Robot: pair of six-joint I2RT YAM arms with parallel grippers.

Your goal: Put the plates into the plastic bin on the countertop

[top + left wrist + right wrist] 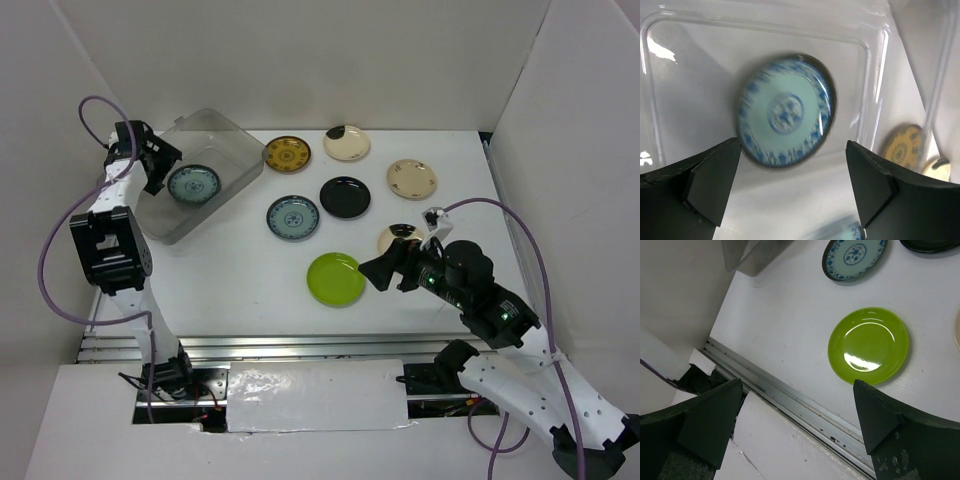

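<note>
White countertop (240, 270), white walls around it, metal rail (790, 400) along the near edge. Plastic bin (222, 122) sits at far left. One blue-patterned plate (193, 184) lies flat on the bin floor. Left gripper (794, 192) hangs over it with jaws spread wide, nothing between them and neither finger touching the plate: released. Seven plates lie outside the bin: second blue plate (293, 217), black plate (345, 197), mustard-gold plate (287, 153), cream plate (412, 178) with brown-patterned rim, cream plate with black patch (347, 143), a second patched one (398, 236) partly hidden by the right arm, and lime green plate (336, 278) nearest the rail. Right gripper (797, 425) hovers just beside the lime plate's right edge, jaws wide, empty. Judgement: one of eight done and lime plate is the next target. Next move calls for lowering onto its rim, a shallow pinch on a thin edge, then a long carry left. Left arm should lift clear of the bin wall first.
</note>
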